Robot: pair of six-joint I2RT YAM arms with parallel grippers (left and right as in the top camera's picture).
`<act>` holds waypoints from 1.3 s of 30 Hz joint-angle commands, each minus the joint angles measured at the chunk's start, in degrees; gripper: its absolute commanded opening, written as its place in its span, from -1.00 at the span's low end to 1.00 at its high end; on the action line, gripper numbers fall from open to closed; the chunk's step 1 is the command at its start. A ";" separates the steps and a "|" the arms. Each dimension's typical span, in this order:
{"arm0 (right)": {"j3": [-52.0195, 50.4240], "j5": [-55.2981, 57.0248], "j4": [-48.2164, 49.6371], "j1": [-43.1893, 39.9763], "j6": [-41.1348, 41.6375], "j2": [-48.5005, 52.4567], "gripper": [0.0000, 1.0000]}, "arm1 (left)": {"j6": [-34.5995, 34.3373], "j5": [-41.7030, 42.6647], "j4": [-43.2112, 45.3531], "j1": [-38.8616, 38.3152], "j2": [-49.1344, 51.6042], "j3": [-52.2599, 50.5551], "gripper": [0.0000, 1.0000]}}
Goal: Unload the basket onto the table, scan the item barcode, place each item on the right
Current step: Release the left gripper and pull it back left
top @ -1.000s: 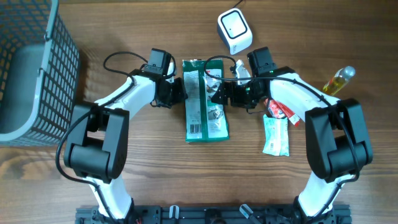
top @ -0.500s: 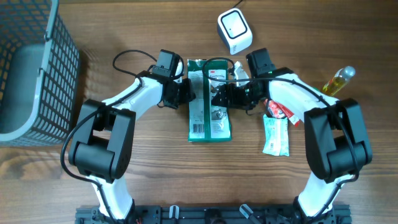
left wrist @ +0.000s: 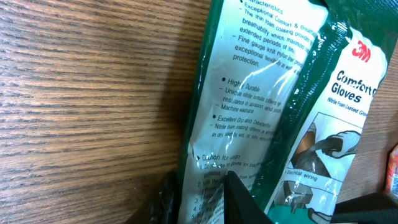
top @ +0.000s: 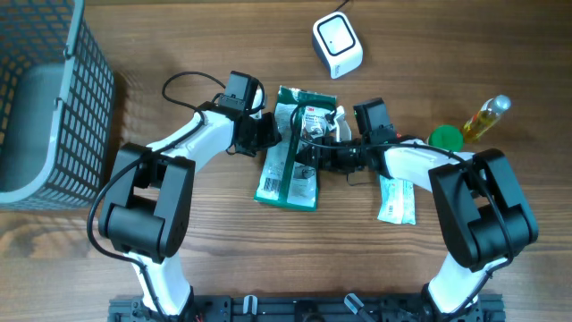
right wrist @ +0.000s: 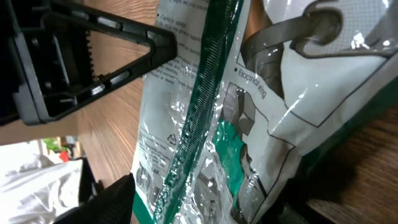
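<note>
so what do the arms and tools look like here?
The left arm and right arm match: white link shells, black joint housings. Thin black cables loop near each wrist. The left tool and right tool are black, with slim fingers, ribbed along one edge. No markings legible.

The basket (top: 45, 89) runs off the overhead picture's left and top edges. From above, the right arm covers the top of the white sachet (top: 396, 201), and print on the glove packet (top: 288, 165) is too small to read. The left wrist view cuts the packet off and shows only the left gripper (left wrist: 202, 196) tips. Whether the right gripper (right wrist: 211, 202) presses the packet cannot be told.
</note>
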 commanded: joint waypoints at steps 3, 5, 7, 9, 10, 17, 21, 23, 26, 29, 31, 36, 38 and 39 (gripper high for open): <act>-1.20 0.70 3.74 1.66 5.97 2.03 0.23 | 1.16 -2.08 -0.81 -0.63 3.98 -1.70 -0.63; -1.20 2.03 4.44 3.32 6.08 2.03 0.24 | 1.16 -2.08 -0.83 -0.63 3.98 -1.70 -0.63; -1.20 3.98 5.64 5.51 6.84 2.03 0.24 | 1.16 -2.08 -0.79 -0.63 3.98 -1.70 -0.63; -1.20 5.75 6.10 6.86 7.80 2.03 0.21 | 1.16 -2.08 -0.81 -0.63 3.98 -1.70 -0.63; -1.20 6.19 7.02 7.52 7.96 2.03 0.18 | 1.16 -2.08 -0.81 -0.63 3.98 -1.70 -0.63; -1.20 6.93 9.81 8.11 8.81 2.03 -0.23 | 1.20 -2.12 -0.85 -0.63 3.98 -1.70 -0.62; -1.20 9.03 9.84 8.09 8.79 2.03 -0.27 | 1.20 -2.40 -0.83 -0.63 3.98 -1.70 -0.60; -1.20 10.16 9.77 8.09 8.79 2.03 -0.70 | 1.18 -2.54 -0.83 -0.63 3.98 -1.70 -0.56; -1.20 10.56 9.79 8.11 8.79 2.03 -0.91 | 1.18 -2.56 -0.81 -0.63 3.98 -1.70 -0.54; -1.20 11.30 9.60 8.11 8.76 2.03 -0.91 | 1.18 -2.56 -0.81 -0.63 3.98 -1.70 -0.50; -1.20 12.48 9.55 8.11 8.74 2.03 -0.91 | 1.18 -2.58 -0.81 -0.63 3.98 -1.70 -0.29; -1.20 13.51 9.20 8.11 4.15 2.03 -0.91 | 1.68 -3.17 -0.85 0.59 2.99 -1.40 0.78; -1.20 13.51 9.25 8.11 3.56 2.03 -0.91 | 2.86 -3.19 -1.86 3.17 0.44 -0.55 0.80; -1.20 13.51 9.25 8.11 2.54 2.03 -0.91 | 2.86 -3.17 -2.12 4.48 -0.85 -0.17 0.81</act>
